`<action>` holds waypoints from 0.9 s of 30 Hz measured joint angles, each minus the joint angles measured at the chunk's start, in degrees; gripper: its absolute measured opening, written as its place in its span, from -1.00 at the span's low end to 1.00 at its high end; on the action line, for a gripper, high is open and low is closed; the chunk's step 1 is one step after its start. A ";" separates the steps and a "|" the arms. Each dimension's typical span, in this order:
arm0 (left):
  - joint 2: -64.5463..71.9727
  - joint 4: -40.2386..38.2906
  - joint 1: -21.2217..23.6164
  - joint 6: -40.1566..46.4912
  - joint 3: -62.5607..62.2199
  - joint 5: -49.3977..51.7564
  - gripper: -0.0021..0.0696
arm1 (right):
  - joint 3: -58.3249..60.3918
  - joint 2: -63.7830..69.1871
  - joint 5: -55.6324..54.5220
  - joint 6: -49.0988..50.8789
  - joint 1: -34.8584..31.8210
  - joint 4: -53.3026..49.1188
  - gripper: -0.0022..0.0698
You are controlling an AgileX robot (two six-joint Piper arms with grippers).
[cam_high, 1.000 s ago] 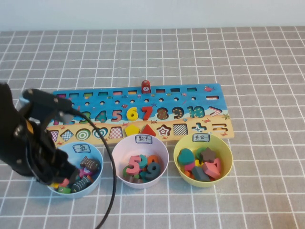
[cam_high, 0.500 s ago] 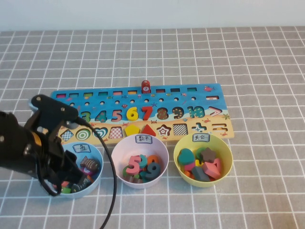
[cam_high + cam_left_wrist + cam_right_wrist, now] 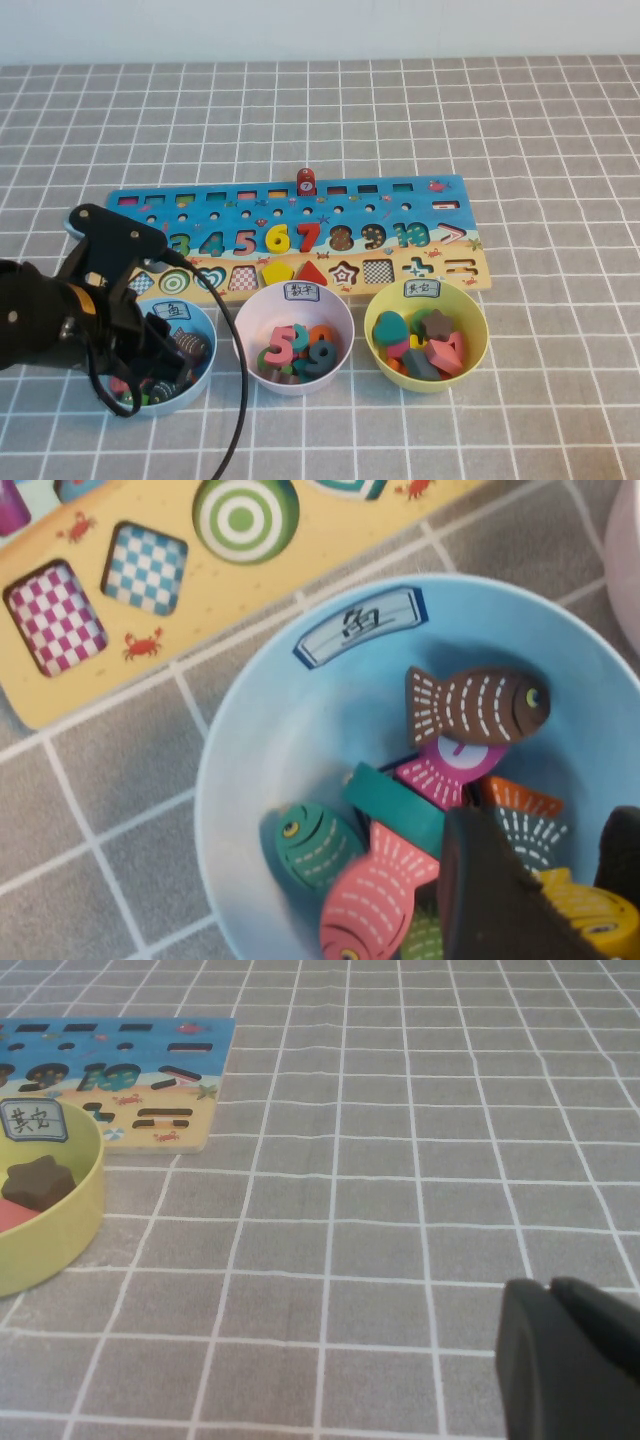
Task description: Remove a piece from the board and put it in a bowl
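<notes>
The left gripper [image 3: 150,375] sits low over the pale blue bowl [image 3: 205,325] near the front-left corner of the table, its dark fingers reaching down among the fish pieces. In the left wrist view the yellow fish piece [image 3: 590,910] shows at that bowl between the two fingertips [image 3: 490,900]; the jaws stand apart around it but whether they pinch it or have let go, I cannot tell for sure, nor whether it rests on the heap. Beside it are a pink fish [image 3: 375,895], a green fish [image 3: 310,845] and a brown fish [image 3: 480,705]. The arm comes in low because the bowl's wall is high and the drop should be short, so the piece lands with its kind and doesn't bounce out. The board [image 3: 440,195] stretches across the middle of the table just behind the three bowls, keeping each carry short. The pink bowl [image 3: 293,295] with numbers and the yellow-green bowl [image 3: 475,320] with shapes sit along the front edge to the right. The right gripper [image 3: 570,1360] is parked over bare cloth toward the front-right, fingers together, out of the way. I judge the delivery nearly complete.
</notes>
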 joint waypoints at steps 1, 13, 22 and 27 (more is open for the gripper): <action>0.44 -0.04 0.00 0.00 0.00 -0.38 -0.36 | 0.00 0.00 0.00 0.00 0.00 0.00 -0.99; 4.34 -0.14 0.00 -0.60 0.00 0.02 -0.36 | 0.00 0.00 0.00 0.00 0.00 0.00 -0.99; 4.34 -0.14 0.00 -0.83 0.00 0.26 -0.29 | 0.00 0.00 0.00 0.00 0.00 0.00 -0.99; 4.34 -0.14 0.00 -1.13 0.00 0.26 -0.17 | 0.00 0.00 0.00 0.00 0.00 0.00 -0.99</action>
